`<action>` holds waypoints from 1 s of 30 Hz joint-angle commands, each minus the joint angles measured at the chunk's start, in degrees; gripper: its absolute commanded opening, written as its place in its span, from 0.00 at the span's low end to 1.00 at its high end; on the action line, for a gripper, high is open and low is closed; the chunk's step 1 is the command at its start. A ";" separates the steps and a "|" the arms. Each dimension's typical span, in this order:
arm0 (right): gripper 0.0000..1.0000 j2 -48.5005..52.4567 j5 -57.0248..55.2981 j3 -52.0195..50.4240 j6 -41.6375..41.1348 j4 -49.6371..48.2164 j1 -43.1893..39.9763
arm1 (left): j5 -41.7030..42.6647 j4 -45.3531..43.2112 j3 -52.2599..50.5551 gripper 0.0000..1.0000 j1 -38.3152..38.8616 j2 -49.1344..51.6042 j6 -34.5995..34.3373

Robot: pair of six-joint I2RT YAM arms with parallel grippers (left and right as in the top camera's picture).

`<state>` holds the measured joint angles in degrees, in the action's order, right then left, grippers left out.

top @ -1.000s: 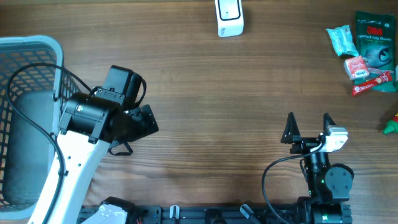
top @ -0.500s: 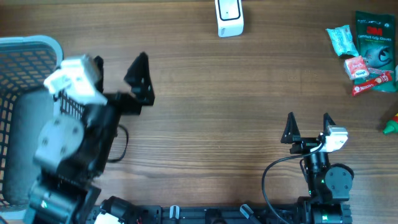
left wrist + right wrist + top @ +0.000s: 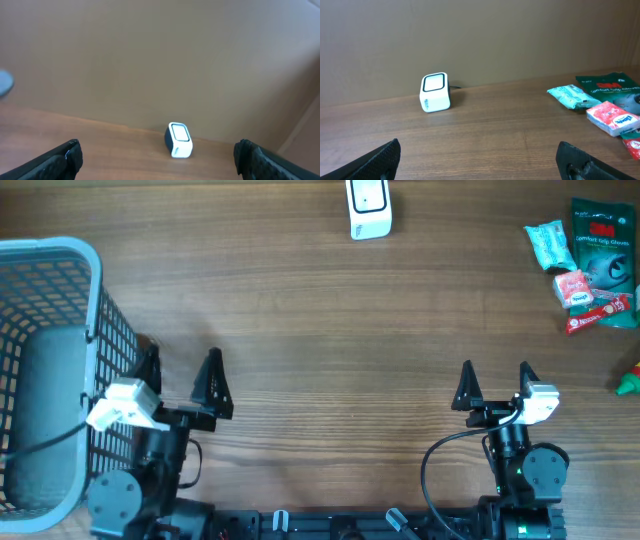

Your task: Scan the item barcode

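The white barcode scanner (image 3: 368,208) stands at the table's far edge, near the middle; it also shows in the left wrist view (image 3: 179,140) and the right wrist view (image 3: 435,92). Packaged items lie at the far right: a teal packet (image 3: 549,242), a green 3M pack (image 3: 605,250) and red packets (image 3: 578,288). My left gripper (image 3: 180,377) is raised beside the basket, open and empty. At the front right, my right gripper (image 3: 496,378) is open too, with bare wood between its fingers. Neither gripper touches an item.
A grey-blue mesh basket (image 3: 98,270) fills the left side, with nothing inside. A small green object (image 3: 630,383) pokes in at the right edge. Bare wood lies between the two grippers and the scanner.
My left arm has swung away from over the basket's edge and risen, its open gripper now pointing toward the scanner. The right arm has not moved.
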<state>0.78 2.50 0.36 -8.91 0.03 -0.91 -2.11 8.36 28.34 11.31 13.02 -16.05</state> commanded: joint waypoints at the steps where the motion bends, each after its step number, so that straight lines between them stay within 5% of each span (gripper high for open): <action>1: 1.00 -0.50 0.24 -0.07 0.83 -0.13 0.35 | 1.33 -1.60 -8.68 1.00 -2.54 -5.25 -4.35; 11: 1.00 -0.50 0.24 -0.07 0.83 -0.13 0.35 | -2.49 -7.32 -24.98 1.00 -7.82 -12.72 -3.65; 30: 1.00 -0.50 0.24 -0.07 0.83 -0.13 0.35 | 0.13 -4.31 -27.98 1.00 -8.85 -12.72 5.38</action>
<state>0.78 2.50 0.36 -8.91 0.03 -0.91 -3.22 3.92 0.91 2.87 0.78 -12.27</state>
